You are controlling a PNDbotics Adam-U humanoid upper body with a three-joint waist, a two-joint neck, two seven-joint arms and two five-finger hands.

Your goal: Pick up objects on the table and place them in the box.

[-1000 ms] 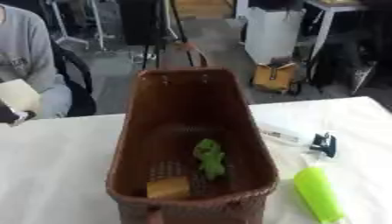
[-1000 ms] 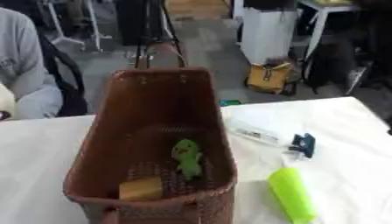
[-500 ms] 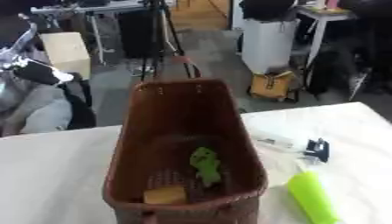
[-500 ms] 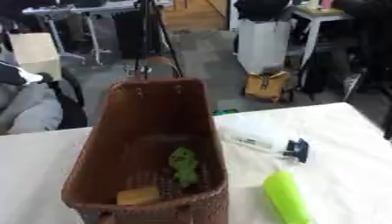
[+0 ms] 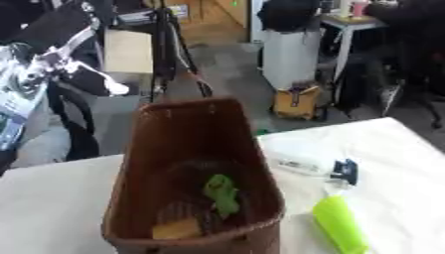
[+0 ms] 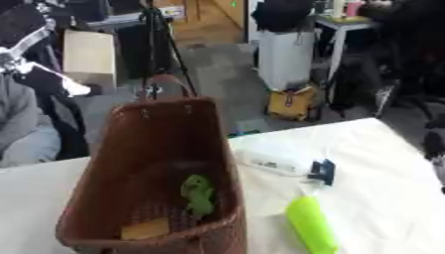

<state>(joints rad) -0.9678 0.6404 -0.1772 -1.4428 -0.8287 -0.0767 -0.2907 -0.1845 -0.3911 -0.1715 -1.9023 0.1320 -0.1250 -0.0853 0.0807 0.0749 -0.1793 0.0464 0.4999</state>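
Basket [image 5: 187, 149] contents unchanged; left arm [image 5: 61, 44] higher.

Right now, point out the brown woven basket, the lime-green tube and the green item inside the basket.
Brown woven basket [image 5: 165, 149], left eye view, on its left inner wall.
Lime-green tube [image 5: 339, 227], left eye view, on the middle of its body.
Green item [image 6: 199, 193], right eye view, on its centre, on the basket floor.

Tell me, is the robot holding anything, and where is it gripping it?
Cannot tell. The left hand is raised at the far left, next to a tan block, but no grip shows.
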